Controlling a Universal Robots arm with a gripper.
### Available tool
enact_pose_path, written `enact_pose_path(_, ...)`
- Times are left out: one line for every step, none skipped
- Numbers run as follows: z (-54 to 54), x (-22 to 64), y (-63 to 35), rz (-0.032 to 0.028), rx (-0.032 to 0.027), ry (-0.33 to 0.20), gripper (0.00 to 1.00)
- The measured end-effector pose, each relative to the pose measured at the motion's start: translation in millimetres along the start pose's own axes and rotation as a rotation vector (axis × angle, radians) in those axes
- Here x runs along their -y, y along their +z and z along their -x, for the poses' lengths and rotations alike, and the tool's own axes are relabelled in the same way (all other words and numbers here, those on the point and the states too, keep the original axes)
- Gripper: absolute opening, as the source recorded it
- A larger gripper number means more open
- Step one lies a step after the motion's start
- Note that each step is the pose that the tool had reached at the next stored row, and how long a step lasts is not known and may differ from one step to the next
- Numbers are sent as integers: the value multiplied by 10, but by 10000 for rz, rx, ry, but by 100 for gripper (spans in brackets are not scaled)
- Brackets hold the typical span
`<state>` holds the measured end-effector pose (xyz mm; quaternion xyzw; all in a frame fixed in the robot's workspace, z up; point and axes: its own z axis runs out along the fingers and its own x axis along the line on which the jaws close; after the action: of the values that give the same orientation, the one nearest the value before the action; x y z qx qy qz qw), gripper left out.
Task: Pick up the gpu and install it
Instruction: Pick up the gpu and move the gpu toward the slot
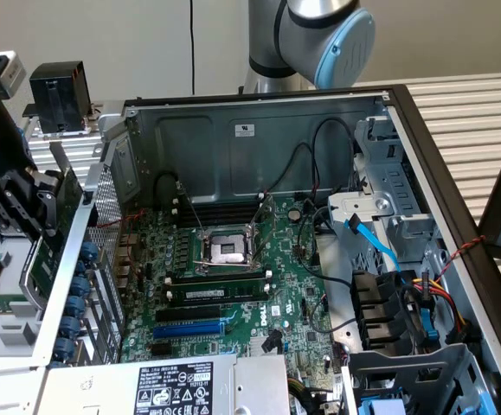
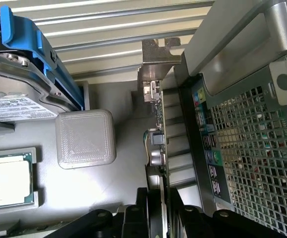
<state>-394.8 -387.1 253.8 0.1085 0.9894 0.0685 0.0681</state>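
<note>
— Two fingers [image 2: 132, 220], one on each face of the gpu [image 2: 159, 136], with a narrow gap, pinched on it. Agree?
— Yes. They clamp the thin board edge-on, so it stands on edge between them, with its bracket [image 2: 158, 52] at the end away from the grip.
— Why grip it there?
— My guess is that it leaves the bracket and the long edges free, so the fingers would not foul a slot.
— And where is the gpu?
— Lifted off the counter [image 2: 118, 193], outside the case [image 1: 259, 130], just beside its perforated rear wall [image 2: 252, 148]. In the exterior view that is at the left, by the case's edge.
— So it's not installed.
— No. The motherboard [image 1: 250, 294] lies flat, face up, because the case rests on its side with the cover off. That leaves the blue slot [image 1: 188, 328] reachable from above, and it is bare.
— Anything under the gpu?
— A grey pad [image 2: 86, 139], a cpu [image 2: 9, 183] in its tray and a drive [image 2: 19, 94] in a blue carrier, all apart from the gpu.
</note>
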Motion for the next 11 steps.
enact_pose_path(1,-1,-9,0,0,0,29)
enact_pose_path(3,-3,-22,1,0,0,29)
enact_pose_path(4,-6,-38,0,-1,0,29)
enact_pose_path(7,-9,-60,0,-1,0,29)
enact_pose_path(9,-12,-77,1,0,0,29)
enact_pose_path(12,-15,-99,0,-1,0,29)
enact_pose_path(14,-17,-116,0,-2,0,29)
enact_pose_path(15,-19,-126,0,-4,0,29)
enact_pose_path(16,-20,-137,-1,-6,1,29)
enact_pose_path(18,-20,-148,-1,-9,2,29)
enact_pose_path(20,-21,-160,-2,-11,3,29)
